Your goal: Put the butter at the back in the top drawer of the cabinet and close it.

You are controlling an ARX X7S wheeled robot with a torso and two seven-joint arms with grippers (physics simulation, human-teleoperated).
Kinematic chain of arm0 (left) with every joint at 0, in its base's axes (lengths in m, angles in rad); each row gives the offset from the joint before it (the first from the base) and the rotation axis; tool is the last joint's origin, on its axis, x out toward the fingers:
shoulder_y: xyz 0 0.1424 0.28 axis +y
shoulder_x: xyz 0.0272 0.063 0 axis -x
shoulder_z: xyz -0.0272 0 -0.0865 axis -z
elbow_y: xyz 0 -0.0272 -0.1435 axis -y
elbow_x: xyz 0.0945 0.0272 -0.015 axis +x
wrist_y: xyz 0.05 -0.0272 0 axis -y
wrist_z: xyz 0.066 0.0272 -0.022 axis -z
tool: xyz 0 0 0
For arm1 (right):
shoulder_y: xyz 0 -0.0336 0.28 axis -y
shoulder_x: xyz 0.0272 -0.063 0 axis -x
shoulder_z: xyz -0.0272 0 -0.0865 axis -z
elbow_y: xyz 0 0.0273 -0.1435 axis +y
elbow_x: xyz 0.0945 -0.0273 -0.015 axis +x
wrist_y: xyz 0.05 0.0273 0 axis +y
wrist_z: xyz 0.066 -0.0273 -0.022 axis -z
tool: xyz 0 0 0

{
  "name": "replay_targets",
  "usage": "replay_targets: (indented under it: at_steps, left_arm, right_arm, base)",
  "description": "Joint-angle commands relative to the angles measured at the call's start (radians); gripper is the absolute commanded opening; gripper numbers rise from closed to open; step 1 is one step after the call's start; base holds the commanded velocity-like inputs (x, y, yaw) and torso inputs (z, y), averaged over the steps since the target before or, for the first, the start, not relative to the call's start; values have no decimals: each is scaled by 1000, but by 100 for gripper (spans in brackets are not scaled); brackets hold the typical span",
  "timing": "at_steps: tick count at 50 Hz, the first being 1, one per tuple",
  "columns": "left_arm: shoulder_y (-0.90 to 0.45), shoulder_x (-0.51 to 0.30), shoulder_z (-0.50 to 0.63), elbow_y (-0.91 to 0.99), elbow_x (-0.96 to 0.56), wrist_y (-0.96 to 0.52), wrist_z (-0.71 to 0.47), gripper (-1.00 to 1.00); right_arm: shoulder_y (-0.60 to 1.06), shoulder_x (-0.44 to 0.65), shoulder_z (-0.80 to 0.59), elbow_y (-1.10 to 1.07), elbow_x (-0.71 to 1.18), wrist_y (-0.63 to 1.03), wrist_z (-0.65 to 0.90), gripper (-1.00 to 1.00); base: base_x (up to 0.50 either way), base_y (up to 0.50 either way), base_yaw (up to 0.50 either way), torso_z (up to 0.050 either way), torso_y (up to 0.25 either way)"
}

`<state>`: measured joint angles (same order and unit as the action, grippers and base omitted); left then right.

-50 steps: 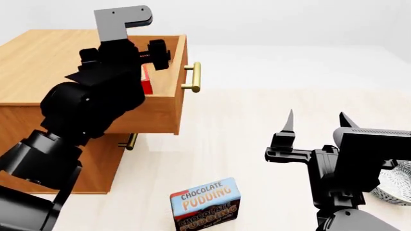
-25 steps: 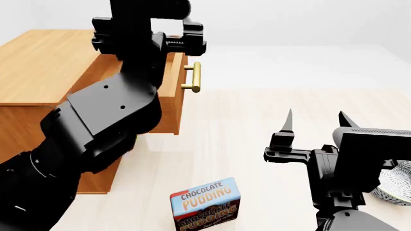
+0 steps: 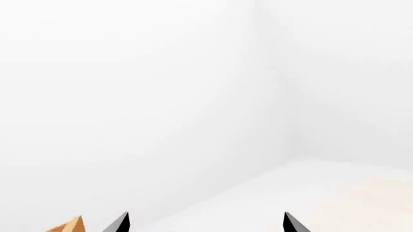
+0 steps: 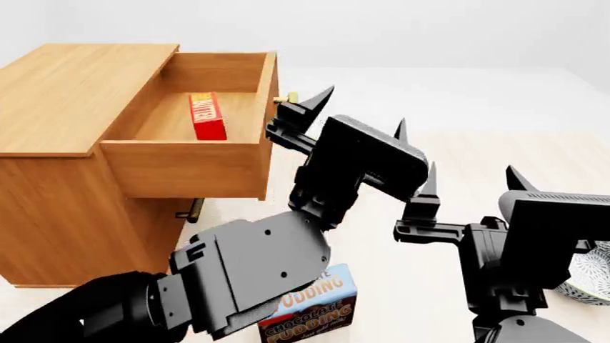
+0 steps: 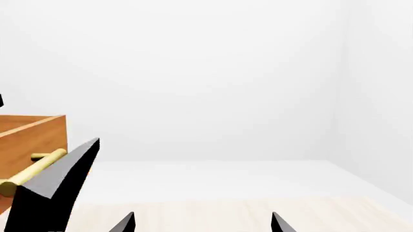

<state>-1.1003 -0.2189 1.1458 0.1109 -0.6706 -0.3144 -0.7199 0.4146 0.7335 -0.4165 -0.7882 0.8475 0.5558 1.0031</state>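
Note:
The cabinet (image 4: 67, 93) stands at the left with its top drawer (image 4: 181, 168) pulled out. The red butter (image 4: 207, 116) box rests on the drawer floor, clear of both grippers. My left gripper (image 4: 361, 111) is outside the drawer, just beyond its front panel, open and empty. One of its fingers hides most of the brass handle (image 4: 286, 98). The left wrist view shows that gripper's (image 3: 206, 223) tips against white wall, with a corner of the drawer at the bottom left. My right gripper (image 4: 470, 171) is open and empty further right. In its own view, my right gripper (image 5: 202, 223) faces the white wall, with the drawer front (image 5: 32, 137) and handle (image 5: 36, 166) only at the left edge.
A chocolate pudding box (image 4: 319, 304) stands on the floor near me, partly behind my left arm. A patterned bowl (image 4: 586, 275) sits at the right edge. A lower drawer's handle (image 4: 193, 209) shows under the open drawer.
My left arm has lifted out of the drawer and swung right and down, past the drawer front. The butter stays in the drawer. The right arm has not moved.

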Motion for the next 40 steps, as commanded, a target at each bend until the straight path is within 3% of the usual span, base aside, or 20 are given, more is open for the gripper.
replay_targets:
  at_steps: [1, 12, 32, 40]
  left_arm:
    - [60, 68, 99, -33, 53, 42, 53, 100]
    - [92, 71, 70, -140, 39, 119, 97, 100]
    - [79, 92, -49, -628, 48, 293, 171, 100]
    - [62, 78, -74, -691, 47, 309, 166, 100]
  right_arm:
    - [-12, -1, -2, 5, -9, -13, -7, 100]
    - [-22, 3, 0, 2, -10, -19, -5, 100]
    - [-32, 4, -4, -2, -24, -34, -13, 100]
    - [-38, 3, -3, 2, -35, -49, -21, 100]
  base:
    - [0, 0, 0, 0, 0]
    - [0, 0, 0, 0, 0]
    - [0, 0, 0, 0, 0]
    - [0, 0, 0, 0, 0]
